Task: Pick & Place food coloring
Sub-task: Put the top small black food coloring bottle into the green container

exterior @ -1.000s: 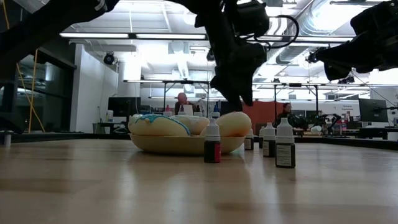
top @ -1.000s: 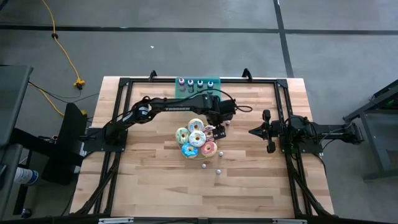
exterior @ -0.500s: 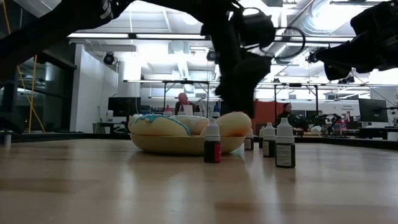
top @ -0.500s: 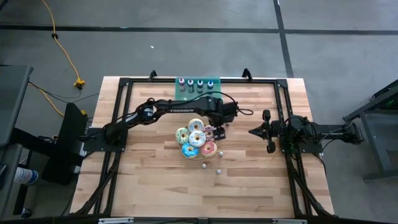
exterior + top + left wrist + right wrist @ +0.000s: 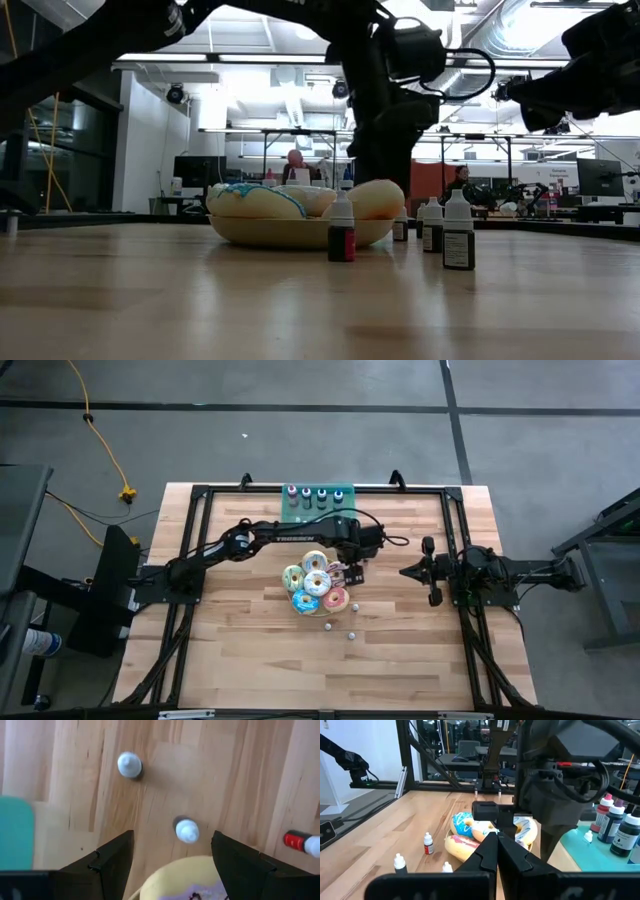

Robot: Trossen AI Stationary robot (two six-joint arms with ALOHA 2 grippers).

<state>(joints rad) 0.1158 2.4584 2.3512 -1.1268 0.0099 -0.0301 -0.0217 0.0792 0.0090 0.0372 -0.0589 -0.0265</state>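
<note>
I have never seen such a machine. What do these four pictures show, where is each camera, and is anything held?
This is a robot with two dark arms at a wooden table. One camera looks straight down from above. One sits at table height. One rides on each arm's wrist.

The left gripper hangs over the table beside a pile of donuts. Its wrist camera shows its two fingers open, with a small white-capped bottle standing below between them. It holds nothing.

The right gripper waits at the right side, shut and empty.

More tiny bottles of food coloring stand around the donuts. A teal tray at the far edge carries a row of bottles.
</note>
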